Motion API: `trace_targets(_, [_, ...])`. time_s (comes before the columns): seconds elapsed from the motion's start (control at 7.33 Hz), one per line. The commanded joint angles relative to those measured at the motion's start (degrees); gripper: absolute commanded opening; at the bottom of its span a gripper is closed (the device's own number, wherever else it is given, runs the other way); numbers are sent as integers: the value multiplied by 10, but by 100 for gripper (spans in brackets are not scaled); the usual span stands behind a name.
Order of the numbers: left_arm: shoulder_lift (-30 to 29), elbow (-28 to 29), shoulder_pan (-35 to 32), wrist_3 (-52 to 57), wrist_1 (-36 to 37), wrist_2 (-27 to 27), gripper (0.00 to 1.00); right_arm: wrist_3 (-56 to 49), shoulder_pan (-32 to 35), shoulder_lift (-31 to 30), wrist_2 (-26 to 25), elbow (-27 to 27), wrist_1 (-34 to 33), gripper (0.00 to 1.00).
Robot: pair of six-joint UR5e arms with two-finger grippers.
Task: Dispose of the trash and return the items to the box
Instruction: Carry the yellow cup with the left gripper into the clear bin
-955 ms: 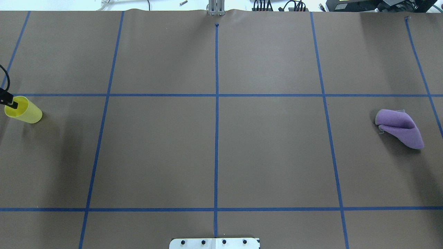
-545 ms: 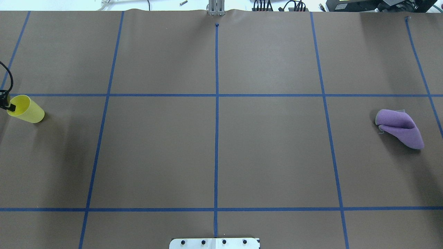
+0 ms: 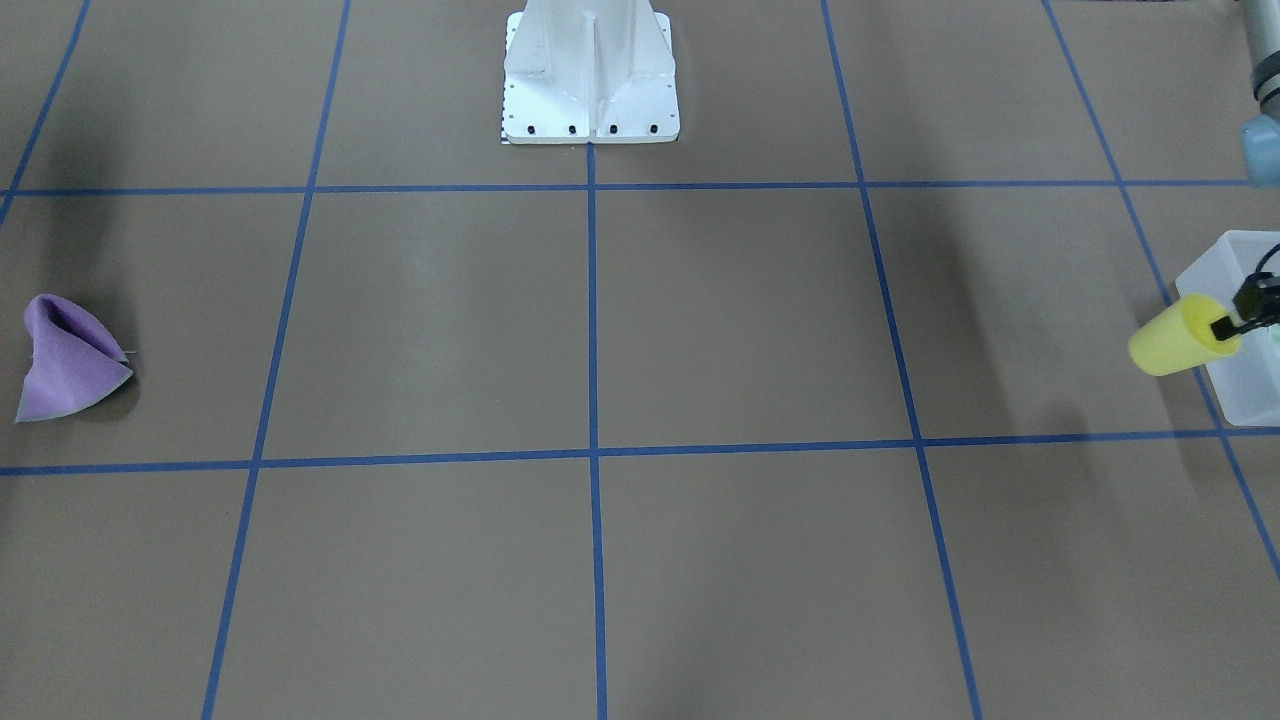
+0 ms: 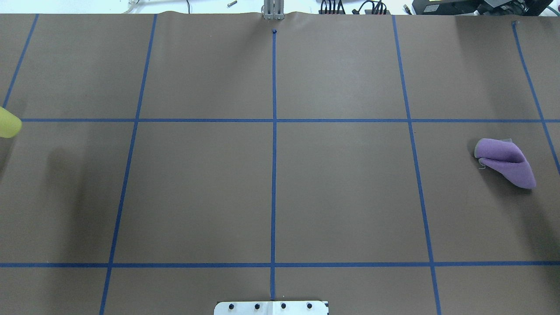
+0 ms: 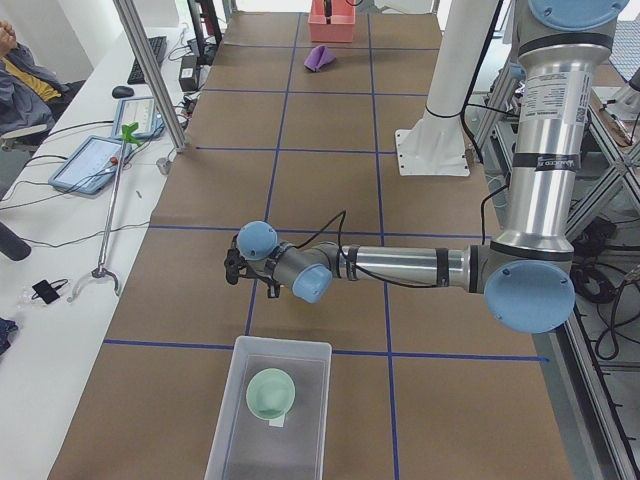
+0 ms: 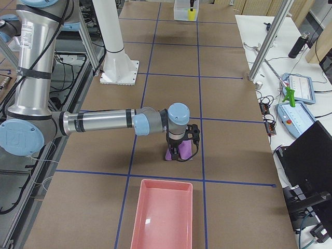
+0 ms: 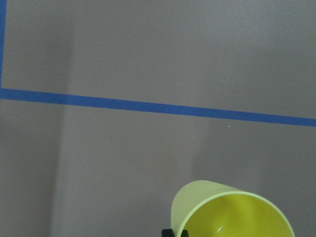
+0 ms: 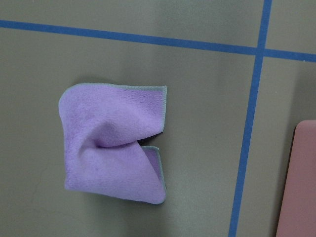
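Observation:
The yellow cup (image 3: 1170, 342) hangs tilted, held by its rim in my left gripper (image 3: 1226, 325), which is shut on it beside the near wall of the frosted-white box (image 3: 1238, 395). Only the cup's end (image 4: 7, 123) shows at the overhead view's left edge. The left wrist view shows its open mouth (image 7: 232, 213). The mint-green bowl (image 5: 271, 392) lies inside the box (image 5: 232, 412). My right gripper (image 6: 179, 150) hovers just over the crumpled purple cloth (image 6: 173, 154); it is open. The cloth (image 8: 116, 143) lies below the right wrist camera.
A pink tray (image 6: 163, 212) lies near the cloth, its edge in the right wrist view (image 8: 300, 177). The white robot base (image 3: 590, 75) stands at mid table. Blue tape lines grid the brown table cover.
My left gripper has lifted the yellow cup higher, almost out of the overhead view. The purple cloth has not moved.

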Motion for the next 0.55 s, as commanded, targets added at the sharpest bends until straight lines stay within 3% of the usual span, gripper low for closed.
trace_targets(0.0, [-23,25,-118,283,173,41,0,25,-6,17,-1,-28,37,100])
trace_targets(0.41, [-43,131,-170,383,161,98,0,70,-25,17,-2,-64,110,100])
